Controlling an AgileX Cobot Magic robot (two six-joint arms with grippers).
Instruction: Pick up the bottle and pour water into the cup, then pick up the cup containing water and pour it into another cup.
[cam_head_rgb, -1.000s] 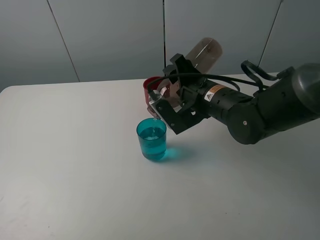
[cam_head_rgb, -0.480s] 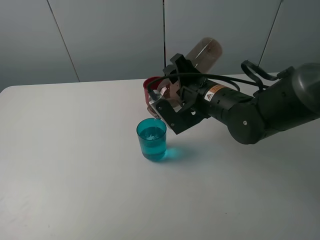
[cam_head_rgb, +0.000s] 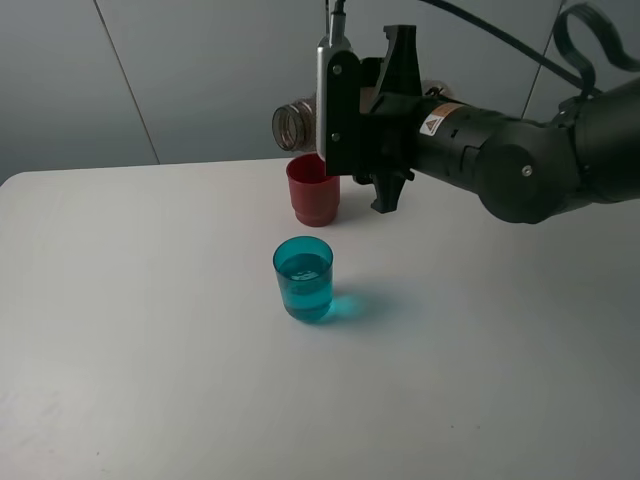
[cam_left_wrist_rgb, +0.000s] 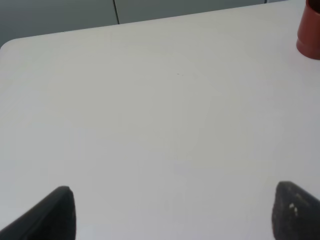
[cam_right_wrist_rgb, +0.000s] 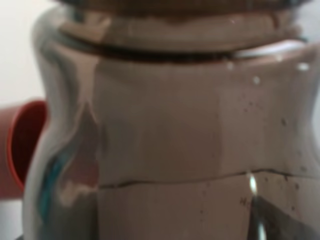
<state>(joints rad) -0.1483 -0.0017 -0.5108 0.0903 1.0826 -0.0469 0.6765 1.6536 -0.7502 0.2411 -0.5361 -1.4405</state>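
My right gripper is shut on the smoky grey-brown bottle. It holds the bottle about level, high above the table, with the open neck pointing left over the dark-red cup. The bottle fills the right wrist view, with the red cup at one edge behind it. The teal see-through cup stands upright in front of the red cup with water in it. My left gripper is open and empty over bare table. The red cup shows at the corner of its view.
The white table has a rounded far-left corner and a grey panelled wall behind it. My right arm spans the space above the back right of the table.
My right gripper has risen and swung the bottle back from its downward tilt over the teal cup to about level above the red cup. The cups have not moved.
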